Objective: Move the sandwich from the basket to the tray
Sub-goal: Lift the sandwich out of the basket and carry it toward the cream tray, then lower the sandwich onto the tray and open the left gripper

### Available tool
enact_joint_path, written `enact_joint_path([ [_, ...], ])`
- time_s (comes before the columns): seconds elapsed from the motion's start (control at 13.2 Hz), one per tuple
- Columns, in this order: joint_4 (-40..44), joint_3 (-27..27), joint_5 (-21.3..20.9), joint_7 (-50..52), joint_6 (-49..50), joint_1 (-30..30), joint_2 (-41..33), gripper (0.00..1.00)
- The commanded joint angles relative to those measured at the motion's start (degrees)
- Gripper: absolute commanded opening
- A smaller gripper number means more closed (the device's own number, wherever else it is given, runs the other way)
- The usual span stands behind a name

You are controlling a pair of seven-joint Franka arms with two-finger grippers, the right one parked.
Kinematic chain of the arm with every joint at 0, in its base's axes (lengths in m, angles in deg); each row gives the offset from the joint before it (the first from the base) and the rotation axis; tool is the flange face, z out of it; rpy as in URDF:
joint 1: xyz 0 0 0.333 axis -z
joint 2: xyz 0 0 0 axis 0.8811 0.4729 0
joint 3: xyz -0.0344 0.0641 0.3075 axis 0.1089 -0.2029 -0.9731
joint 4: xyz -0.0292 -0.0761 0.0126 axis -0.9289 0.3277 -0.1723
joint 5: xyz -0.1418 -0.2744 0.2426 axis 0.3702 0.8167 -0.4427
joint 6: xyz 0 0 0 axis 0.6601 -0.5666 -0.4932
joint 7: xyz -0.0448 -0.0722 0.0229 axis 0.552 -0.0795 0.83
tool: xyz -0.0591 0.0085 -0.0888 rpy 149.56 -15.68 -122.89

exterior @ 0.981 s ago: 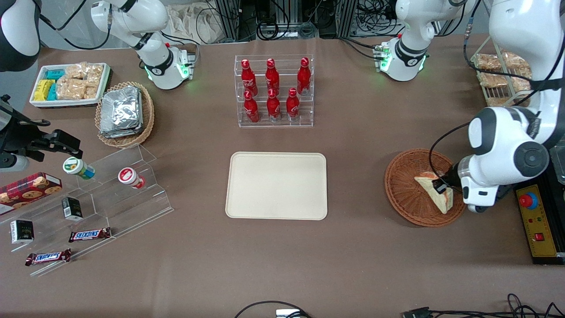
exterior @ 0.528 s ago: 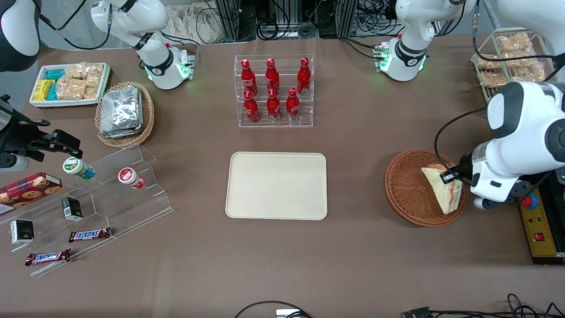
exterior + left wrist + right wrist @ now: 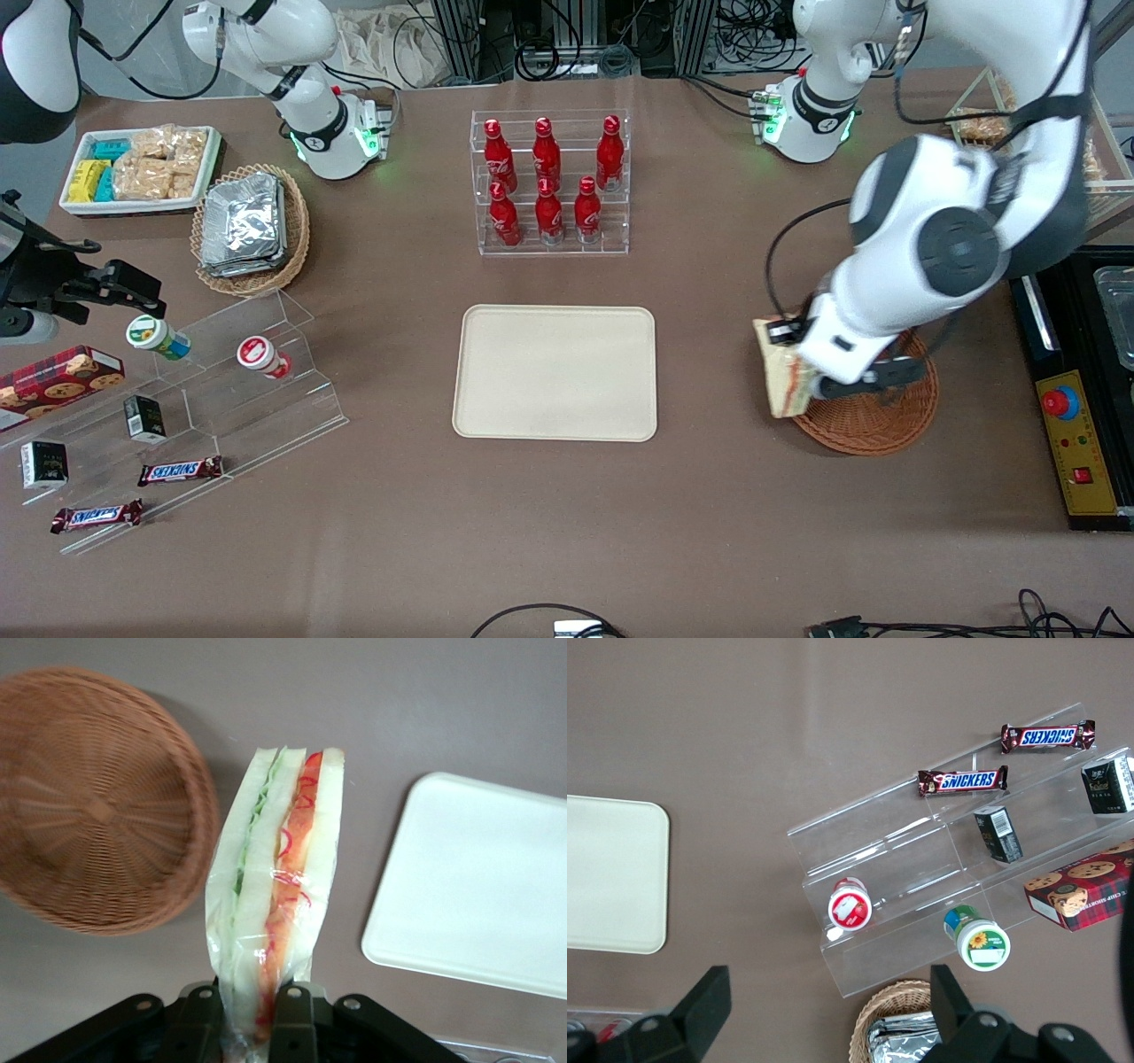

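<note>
The left arm's end effector (image 3: pixel 783 344) hangs above the bench (image 3: pixel 709 496) at the edge of the round, shallow, reddish-brown woven wicker basket (image 3: pixel 873 421) that faces the large flat cream-beige rectangular tray with rounded corners (image 3: pixel 555 372). Its two black fingers (image 3: pixel 199 1019) are clamped on the small triangular wedge of pale white bread in clear wrap, the sandwich (image 3: pixel 783 379).

In the front view the sandwich hangs clear of the basket's bowl, over the rim and the brown bench cover just beside it, between basket and tray but nearer the basket. The wrist view shows it held by one end, its cut edge facing the camera, with green filling in one layer and red in the next, and the clear wrap (image 3: pixel 221 930) loose along its side. There the basket (image 3: pixel 97 811) appears with nothing in it, and a corner of the tray (image 3: pixel 478 877) lies apart from the sandwich with bare bench (image 3: pixel 372 709) between.

The tray carries nothing. Farther from the front camera stands a clear acrylic rack of red bottles (image 3: pixel 549 182).
</note>
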State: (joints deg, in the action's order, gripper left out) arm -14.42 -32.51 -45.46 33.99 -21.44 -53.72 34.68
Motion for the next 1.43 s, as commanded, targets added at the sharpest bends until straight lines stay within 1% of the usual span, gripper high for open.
enact_joint_path([
  [0.0, 5.1, -0.2, -1.4, 5.4, -2.7, 4.8, 8.5, 0.00],
  [0.15, 4.5, -0.2, -1.8, 10.0, -8.3, 8.3, 11.4, 0.00],
  [0.3, 4.5, -0.2, -1.8, 12.3, -11.9, 10.8, 14.8, 0.00],
  [0.45, 3.1, -0.4, -1.9, 14.7, -17.5, 13.5, 17.5, 0.00],
  [0.53, 2.1, -0.4, -2.5, 15.4, -19.8, 14.4, 18.4, 0.00],
  [0.68, 1.4, -0.4, -4.5, 16.5, -21.2, 15.6, 20.0, 0.01],
  [0.83, 0.9, -0.4, -4.8, 16.7, -21.5, 16.1, 20.6, 0.05],
  [0.91, 0.7, -0.4, -4.8, 16.7, -21.7, 16.2, 20.6, 0.10],
  [0.98, 0.7, -0.4, -4.8, 16.7, -21.7, 16.2, 20.6, 0.25],
  [1.06, 0.7, -0.4, -4.8, 16.8, -21.6, 16.2, 20.6, 0.45],
  [1.13, 0.7, -0.4, -4.8, 16.8, -21.5, 16.1, 20.5, 0.88],
  [1.21, 0.7, -0.4, -4.8, 16.8, -21.3, 16.0, 20.2, 1.00],
  [1.36, 0.6, -0.4, -4.7, 16.8, -20.2, 15.9, 19.1, 1.00],
])
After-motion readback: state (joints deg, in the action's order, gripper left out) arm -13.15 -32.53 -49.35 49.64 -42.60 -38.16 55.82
